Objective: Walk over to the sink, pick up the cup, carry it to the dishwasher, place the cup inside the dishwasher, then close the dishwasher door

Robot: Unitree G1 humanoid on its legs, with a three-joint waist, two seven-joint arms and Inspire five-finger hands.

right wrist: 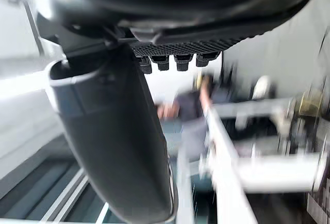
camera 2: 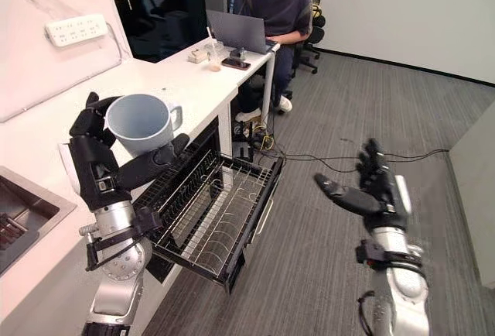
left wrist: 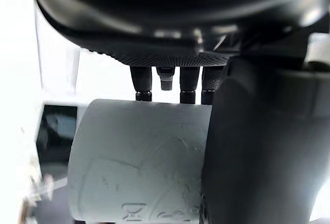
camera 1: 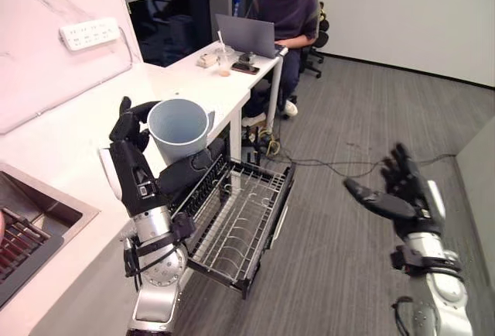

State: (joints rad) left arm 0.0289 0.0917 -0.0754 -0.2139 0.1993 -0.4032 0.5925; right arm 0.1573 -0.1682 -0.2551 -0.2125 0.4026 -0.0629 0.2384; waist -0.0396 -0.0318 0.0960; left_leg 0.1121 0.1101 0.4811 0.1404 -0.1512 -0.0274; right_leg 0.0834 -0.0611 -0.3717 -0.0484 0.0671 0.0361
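The robot stands beside the white counter point(camera 1: 85, 131), and the step in hand, as I judge it, is to pass the cup to the right hand. The left hand point(camera 1: 131, 167) grips the pale blue cup point(camera 1: 179, 127), with the fingers on one side of its wall and the thumb on the other. The cup is upright with its mouth up, above the counter edge and the near-side rim of the pulled-out wire rack point(camera 1: 232, 228). The rack has nothing in it.

For the dishwasher after that, I think the right hand should first carry the cup away from the counter, until it is fully above the wires. Then it should go down slowly and let go only when the cup rests between the tines. The fingers under the cup could catch on the rack rim, so a lowering near the middle seems safer.

The right hand point(camera 1: 402, 193) hangs open with spread fingers over the grey floor, well apart from the rack. There is wide free floor on that side for stepping and for reaching the door, which I cannot make out under the rack. The sink point(camera 1: 42, 210) is at the robot's left. Further behind, a person point(camera 1: 285, 12) sits at a desk with a laptop point(camera 1: 246, 36), near the far corner of the rack.
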